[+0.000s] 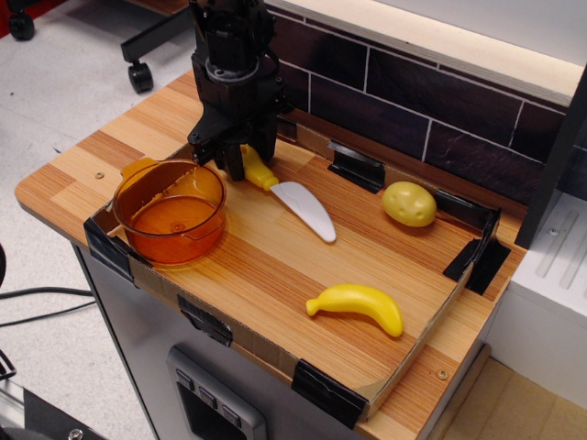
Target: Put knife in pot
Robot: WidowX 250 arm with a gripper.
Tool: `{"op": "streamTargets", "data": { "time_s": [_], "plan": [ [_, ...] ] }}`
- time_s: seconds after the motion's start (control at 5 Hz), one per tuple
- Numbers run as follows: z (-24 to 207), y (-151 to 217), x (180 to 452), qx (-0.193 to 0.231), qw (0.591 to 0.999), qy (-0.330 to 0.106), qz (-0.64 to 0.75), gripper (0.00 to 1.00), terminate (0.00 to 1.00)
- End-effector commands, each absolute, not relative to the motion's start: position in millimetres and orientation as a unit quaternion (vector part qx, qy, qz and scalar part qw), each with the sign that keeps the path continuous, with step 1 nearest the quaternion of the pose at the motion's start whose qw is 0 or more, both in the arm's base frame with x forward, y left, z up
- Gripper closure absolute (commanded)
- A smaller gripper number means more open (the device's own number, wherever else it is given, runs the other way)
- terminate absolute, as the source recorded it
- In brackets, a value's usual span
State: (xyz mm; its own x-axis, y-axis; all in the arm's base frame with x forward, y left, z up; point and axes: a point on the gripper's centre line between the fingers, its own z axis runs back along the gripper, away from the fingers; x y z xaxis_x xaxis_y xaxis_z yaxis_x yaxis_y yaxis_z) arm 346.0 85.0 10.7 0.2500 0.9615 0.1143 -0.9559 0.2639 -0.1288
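Observation:
The knife lies on the wooden tray floor, its white blade pointing right and toward the front. Its yellow handle runs up between the fingers of my gripper. The gripper comes straight down at the tray's back left and is closed on the handle's far end, which it hides. The orange translucent pot stands upright and empty just left of and in front of the gripper, about a finger's width from it.
A yellow banana lies at the front right of the tray. A yellow potato sits at the back right. Low cardboard walls with black clips ring the tray. A dark brick wall runs behind.

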Motion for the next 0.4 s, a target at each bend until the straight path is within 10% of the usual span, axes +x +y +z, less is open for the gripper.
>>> {"op": "streamTargets", "data": {
  "time_s": [0.0, 0.2],
  "plan": [
    [88.9, 83.8, 349.6, -0.1, 0.777, -0.117, 0.61, 1.0, 0.0],
    [113.4, 85.0, 340.8, -0.129, 0.78, -0.095, 0.605, 1.0, 0.0]
  ]
}}
